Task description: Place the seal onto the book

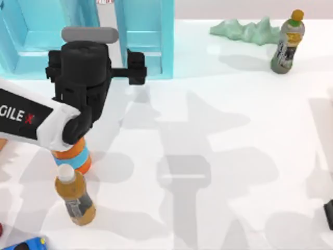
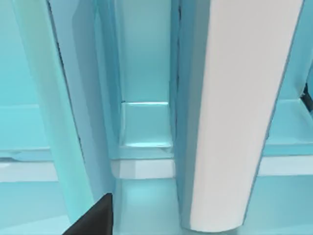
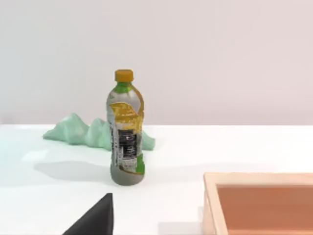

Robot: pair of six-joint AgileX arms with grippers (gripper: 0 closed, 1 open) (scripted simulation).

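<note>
my left arm reached in from the table's left edge, its white forearm slanting slightly toward the front, and my left gripper (image 1: 86, 67) hung just in front of the turquoise shelf unit (image 1: 143, 36) at the back left. from above, the black wrist block hid the fingertips, so i could not tell whether they were spread or pressed together. my left wrist view looked straight at the shelf's pale upright panels and a small ledge between them, very close, with a dark finger (image 2: 95, 218) at the lower edge.

under my forearm stood an orange canister (image 1: 73, 153) with a blue band, and just in front of it an amber bottle (image 1: 75, 195) with a white cap. a blue thing (image 1: 26, 244) peeked in at the front left corner.

my right arm sat parked at the table's right edge, a dark bit of it (image 1: 329, 214) showing there; i could not tell its fingers' state either. its wrist view faced a bottle (image 3: 126, 129) with an orange cap, a pale green crumpled shape (image 3: 85, 132) behind it, and a wooden tray (image 3: 259, 200).

the white table (image 1: 223, 156) lay open across its middle and right. i could not make out the seal or the book.
</note>
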